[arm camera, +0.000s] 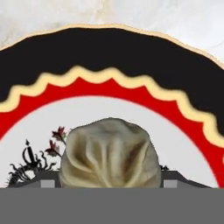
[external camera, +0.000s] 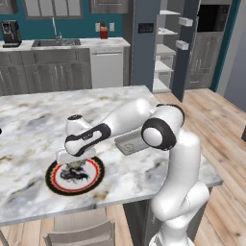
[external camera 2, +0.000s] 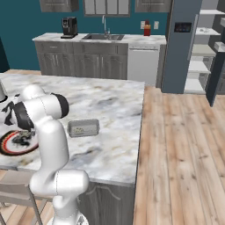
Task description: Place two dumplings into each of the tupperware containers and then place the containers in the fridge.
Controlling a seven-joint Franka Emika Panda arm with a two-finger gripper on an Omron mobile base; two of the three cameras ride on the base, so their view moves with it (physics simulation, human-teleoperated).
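- The white arm rises from its base at the near edge of the marble table point(external camera: 38, 120), bends at a dark-jointed elbow, and reaches out low and nearly level toward the round plate point(external camera: 94, 180).
- The wrist turns downward over the plate, so the end effector point(external camera: 73, 167) points straight down at the plate's pale centre.
- In the right base view the arm's own upper links hide the hand; the plate point(external camera 2: 11, 149) shows partly beside the arm, at the table's near edge.
- In the hand view a dumpling point(arm camera: 109, 153), tan and crimped, sits on the plate's white centre point(arm camera: 183, 144), close under the camera and between the two finger tips.
- One dark finger tip point(arm camera: 173, 178) shows at the dumpling's side, close to it or touching; the other is on the opposite side.
- The jaws stand apart with the dumpling between them; whether they already press on it I cannot tell.
- A tupperware container point(external camera 2: 83, 128) lies on the table just beyond the plate, toward the far right, apart from it; small pale lumps show inside it, too small to name.
- In the left base view the container point(external camera: 126, 144) is partly hidden behind the elbow.
- The fridge point(external camera: 144, 48) stands well beyond the plate, past the far end of the table, its door open on white shelves point(external camera: 163, 50).
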